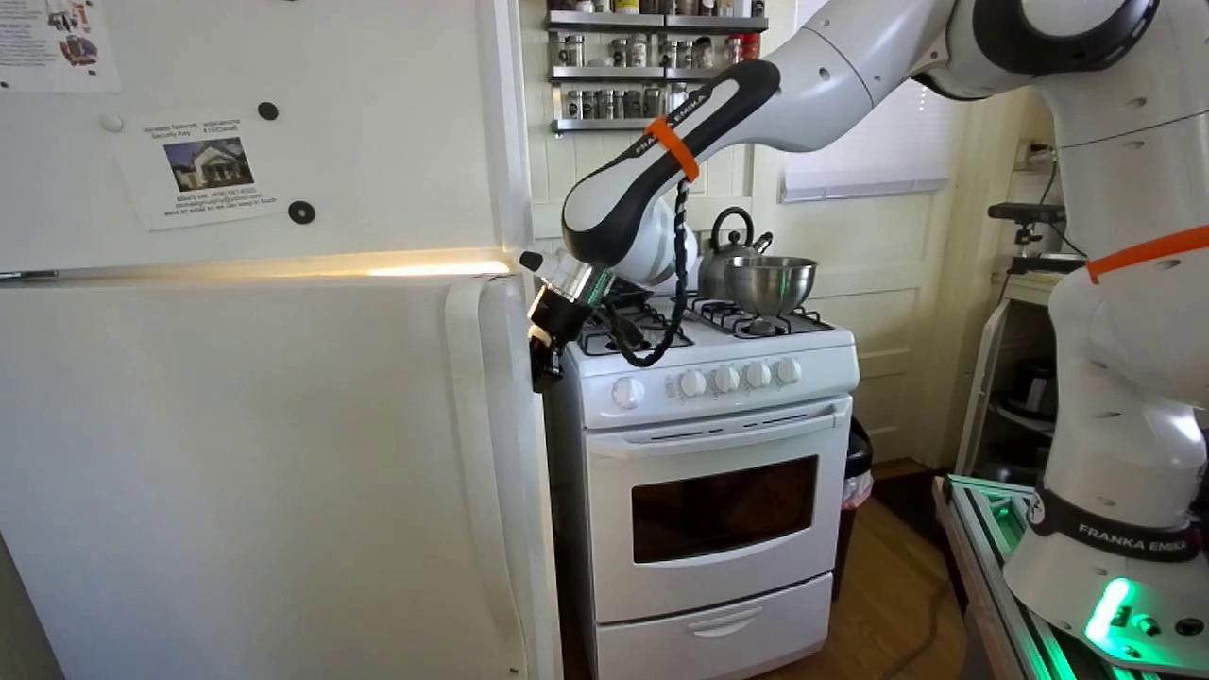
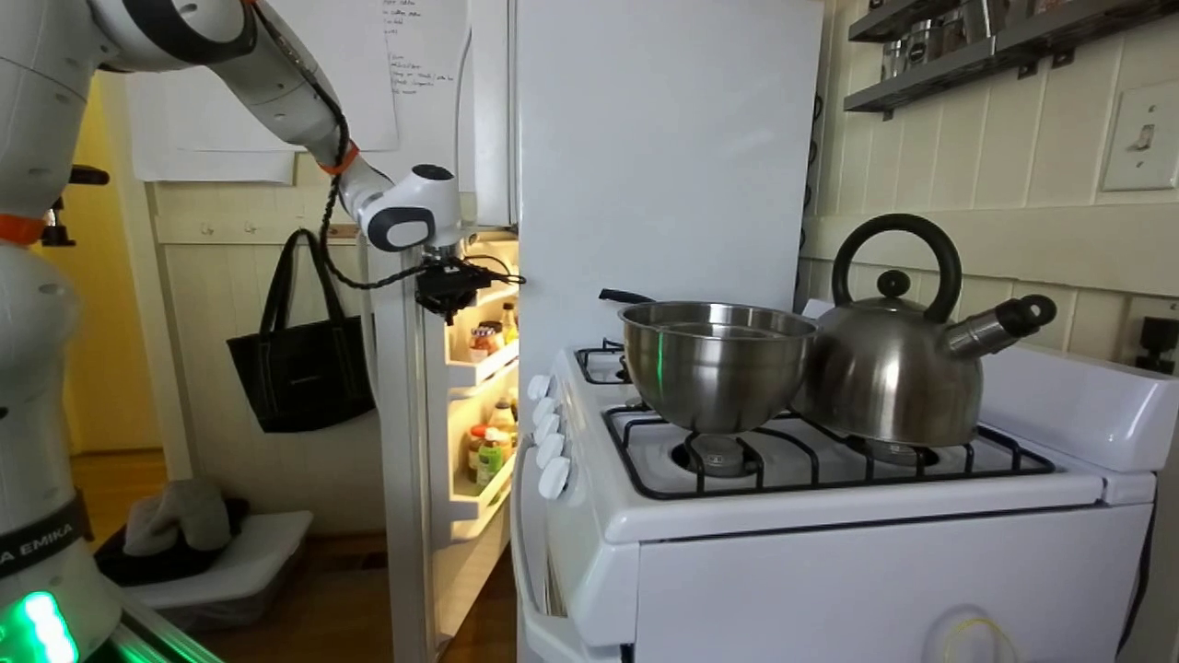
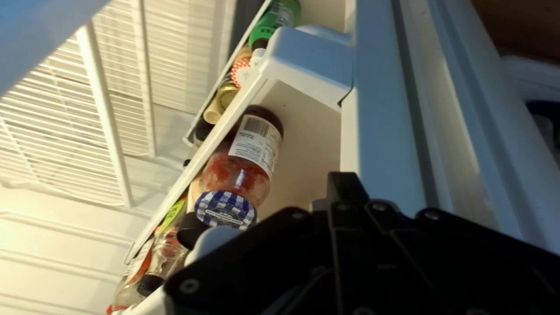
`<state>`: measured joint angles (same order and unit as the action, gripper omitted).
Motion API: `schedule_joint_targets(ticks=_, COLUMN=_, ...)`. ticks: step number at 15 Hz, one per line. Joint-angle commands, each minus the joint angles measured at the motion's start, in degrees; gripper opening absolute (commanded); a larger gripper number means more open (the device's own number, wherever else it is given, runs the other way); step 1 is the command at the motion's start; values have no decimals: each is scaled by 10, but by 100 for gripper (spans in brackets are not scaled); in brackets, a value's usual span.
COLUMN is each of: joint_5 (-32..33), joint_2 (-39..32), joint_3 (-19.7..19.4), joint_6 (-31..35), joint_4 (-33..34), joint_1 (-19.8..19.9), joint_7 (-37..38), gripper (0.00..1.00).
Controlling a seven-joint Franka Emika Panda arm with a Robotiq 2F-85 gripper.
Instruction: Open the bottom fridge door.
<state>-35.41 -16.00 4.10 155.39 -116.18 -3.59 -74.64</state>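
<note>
Two jaws stand together on the inner side of the bottom fridge door (image 1: pixel 236 472), near its free edge; whether they touch it cannot be told. That door stands partway open below the freezer door (image 1: pixel 378 123), a blue-lidded jar (image 3: pixel 236 177) in its shelf (image 3: pixel 232 119). Farther out, the stove (image 2: pixel 875 571) bears a metal bowl (image 2: pixel 709 382) and a kettle (image 2: pixel 893 378).

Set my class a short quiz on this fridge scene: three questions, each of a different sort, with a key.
1. True or false: the bottom fridge door stands open.
2. Choose one: the gripper is A) wide open, B) half open, C) shut.
3. Name it: which vessel stands next to the kettle on the stove?

Key: 1 true; 2 C; 3 a metal bowl.
</note>
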Motion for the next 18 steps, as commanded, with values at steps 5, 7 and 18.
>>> schedule_joint_targets(ticks=5, joint_5=-118, joint_2=49, joint_3=66, joint_6=-263, joint_4=51, joint_1=52, joint_7=-63, gripper=0)
schedule_joint_targets(ticks=7, joint_5=-107, joint_2=52, joint_3=51, joint_6=-365, joint_4=65, joint_1=54, joint_7=-36, gripper=0)
schedule_joint_targets(ticks=18, joint_5=-76, joint_2=55, joint_3=16, joint_6=-188, joint_4=51, joint_1=34, joint_7=36, gripper=0)
